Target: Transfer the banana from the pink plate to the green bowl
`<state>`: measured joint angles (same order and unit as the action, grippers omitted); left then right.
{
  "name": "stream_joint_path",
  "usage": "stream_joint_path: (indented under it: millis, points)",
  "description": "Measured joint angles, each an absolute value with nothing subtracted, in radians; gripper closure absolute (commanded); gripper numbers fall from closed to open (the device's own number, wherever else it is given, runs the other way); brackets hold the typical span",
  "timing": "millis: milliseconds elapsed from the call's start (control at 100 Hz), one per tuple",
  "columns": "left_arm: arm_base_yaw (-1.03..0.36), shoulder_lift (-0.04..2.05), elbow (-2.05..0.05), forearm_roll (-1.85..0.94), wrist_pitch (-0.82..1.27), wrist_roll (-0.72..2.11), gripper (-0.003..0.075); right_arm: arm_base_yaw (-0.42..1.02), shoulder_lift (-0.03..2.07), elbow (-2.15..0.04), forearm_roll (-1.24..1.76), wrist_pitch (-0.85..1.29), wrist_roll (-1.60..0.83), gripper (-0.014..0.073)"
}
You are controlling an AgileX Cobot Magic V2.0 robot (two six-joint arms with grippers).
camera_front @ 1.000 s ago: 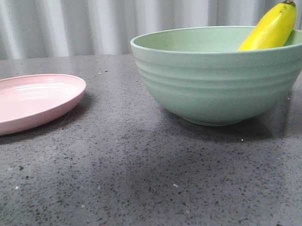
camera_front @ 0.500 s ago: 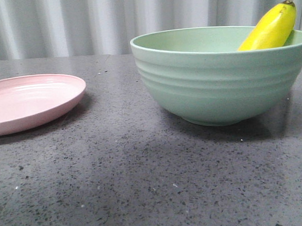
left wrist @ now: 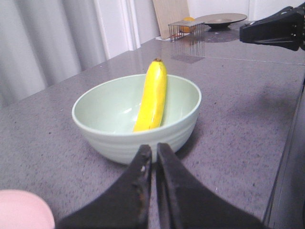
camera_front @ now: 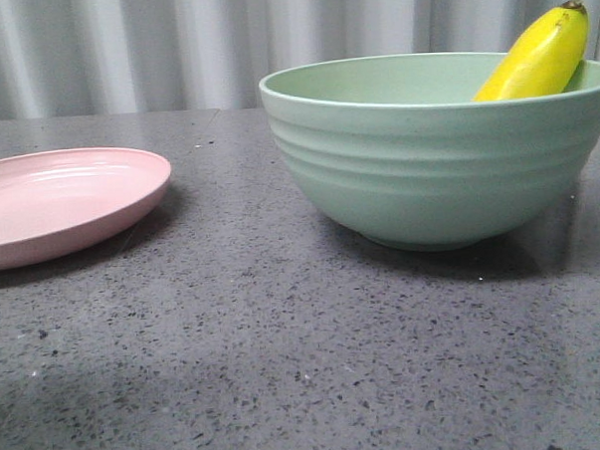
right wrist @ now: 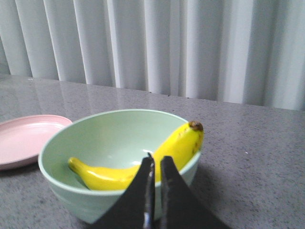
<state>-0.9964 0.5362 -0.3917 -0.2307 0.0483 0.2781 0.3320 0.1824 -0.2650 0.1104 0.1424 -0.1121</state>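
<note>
Nearest in the left wrist view, the left arm's black claw (left wrist: 154, 155) has its two fingers pressed almost together with only a thin slit between them and nothing pinched, hanging above the dark grey speckled stone tabletop (camera_front: 286, 365) just short of the bowl. The right arm's black claw (right wrist: 156, 164) is likewise pressed nearly together on nothing, poised at the near rim of the bowl. In the front view, past a wide bare stretch of tabletop, the shallow round pale pink matte plate (camera_front: 60, 201) lies at the left with nothing on it, and the large deep pale mint-green bowl with horizontal ridges around its outside (camera_front: 437, 169) stands to the right of it, well apart. The smooth bright yellow curved plastic-looking banana (camera_front: 537, 55) lies inside the bowl, one end down near the bowl's bottom and its dark stem tip leaning up over the rim. Beyond the tabletop hangs a pale grey pleated curtain (camera_front: 173, 46); in the left wrist view a small wire basket (left wrist: 186, 28) sits in the far background.
</note>
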Motion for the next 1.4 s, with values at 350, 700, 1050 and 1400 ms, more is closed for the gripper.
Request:
stream_joint_path:
  millis: [350, 700, 1050, 1400]
  points:
    - [-0.996, 0.396, -0.195, -0.233, -0.012, 0.276, 0.0741, 0.332, 0.102, -0.184, 0.081, 0.131, -0.112, 0.0657]
    - [-0.996, 0.396, -0.152, -0.233, -0.012, 0.276, 0.0741, 0.332, 0.101, -0.176, 0.079, 0.126, -0.112, 0.0657]
    - [-0.951, 0.394, -0.07, -0.229, -0.236, 0.276, 0.0741, 0.332, 0.1, -0.176, 0.079, 0.125, -0.112, 0.0657]
    - [-0.6, 0.263, -0.007, -0.125, -0.415, 0.276, 0.0741, 0.332, 0.098, -0.176, 0.078, 0.125, -0.112, 0.0657]
